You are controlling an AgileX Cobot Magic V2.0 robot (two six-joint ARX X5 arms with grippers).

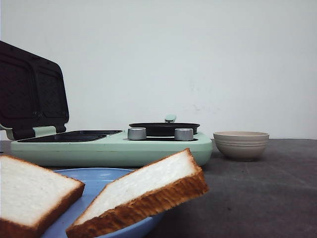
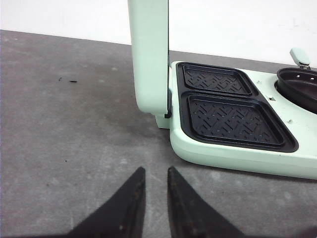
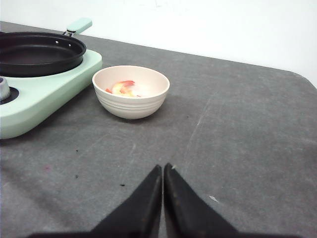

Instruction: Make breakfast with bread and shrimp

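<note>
Two slices of bread lie on a blue plate (image 1: 101, 176) at the front of the table: one (image 1: 29, 191) at the left, the other (image 1: 148, 186) leaning over the plate's right rim. The shrimp (image 3: 123, 88), small orange-pink pieces, lie inside the beige bowl (image 3: 131, 106). My left gripper (image 2: 156, 171) hovers over bare table in front of the mint-green breakfast maker (image 2: 237, 156), narrowly open with nothing between its fingers. Some way in front of the bowl, my right gripper (image 3: 163, 167) is shut and empty. Neither gripper shows in the front view.
The breakfast maker (image 1: 114, 148) stands mid-table with its lid (image 1: 32, 91) raised and two black sandwich wells (image 2: 230, 116) exposed. A black pan (image 3: 39, 52) sits on its right half behind two silver knobs (image 1: 136, 133). The bowl (image 1: 241, 144) stands right of it.
</note>
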